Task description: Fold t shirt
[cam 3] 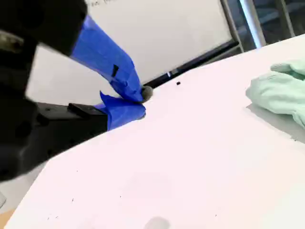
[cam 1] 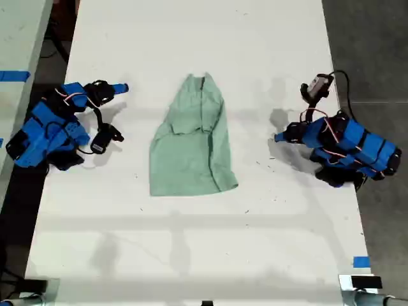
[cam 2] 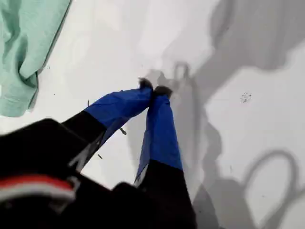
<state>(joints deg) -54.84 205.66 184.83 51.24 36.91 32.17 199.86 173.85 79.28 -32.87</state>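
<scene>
White table seen from above | my second gripper, jaws together on nothing, sits at the t shirt's 10 o'clock, well apart | pale mint t shirt lies wrinkled mid-table, collar toward 12 o'clock | my first gripper, tips pressed together and empty, rests at its 3 o'clock, clear of the cloth

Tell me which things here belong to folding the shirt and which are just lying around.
Part of the job:
- the pale mint-green cloth t shirt, partly folded, mid-table
- my first gripper, shut, empty
- my second gripper, shut, empty

Just lying about:
- the white table itself
- blue tape marks at the table edges
</scene>
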